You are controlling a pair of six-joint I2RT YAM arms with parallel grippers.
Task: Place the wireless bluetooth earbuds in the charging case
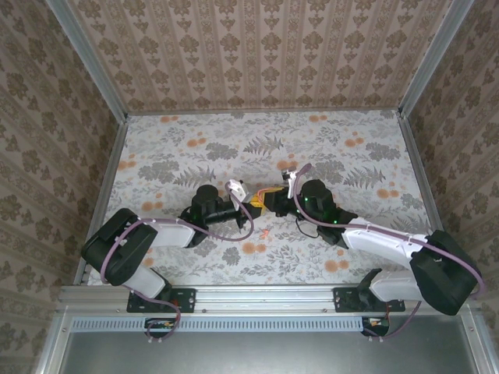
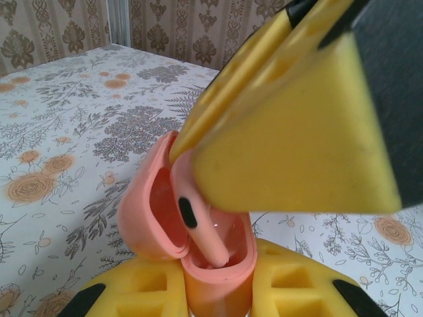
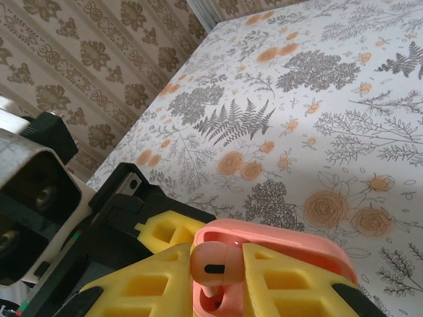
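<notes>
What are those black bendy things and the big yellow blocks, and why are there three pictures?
Those are two robot arms bolted to a table with a flowery cover. One picture looks down from above; the other two come from a camera on each wrist. The yellow blocks are their fingers. The left gripper pinches a small salmon-pink plastic charging case with its lid open. The right gripper pinches a tiny pink earbud with a black spot, its stem poking down into the case. A small orange bit lies on the table nearby, too small to name.
</notes>
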